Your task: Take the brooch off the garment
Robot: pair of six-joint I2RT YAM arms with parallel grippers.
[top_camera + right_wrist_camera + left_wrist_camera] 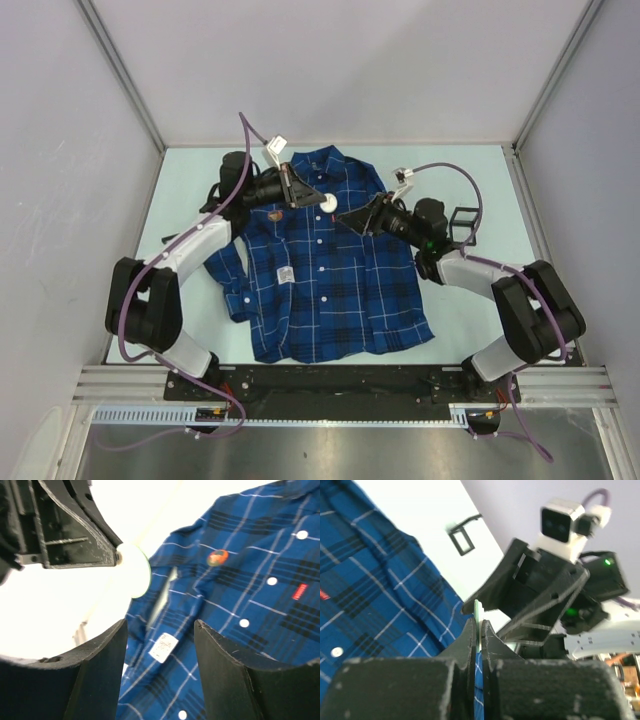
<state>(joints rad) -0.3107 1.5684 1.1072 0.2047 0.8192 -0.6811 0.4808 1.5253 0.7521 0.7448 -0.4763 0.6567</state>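
The garment [325, 270], a dark blue plaid shirt with white buttons and a white tag [163, 647], lies flat on the table. My left gripper [322, 200] hovers over the collar area, shut on a thin white round disc with a greenish edge [134, 570], which looks like the brooch; in the left wrist view the disc [478, 611] stands edge-on between the jaws of that gripper [479, 622]. My right gripper [350, 218] faces it a little to the right, open and holding nothing [160, 625]. A small orange and green round spot [217, 557] sits on the fabric.
A small black open frame [463, 222] stands on the pale table [190, 190] to the right of the shirt, beside my right arm. Grey walls close the table in on three sides. A red label [300, 591] is sewn on the shirt chest.
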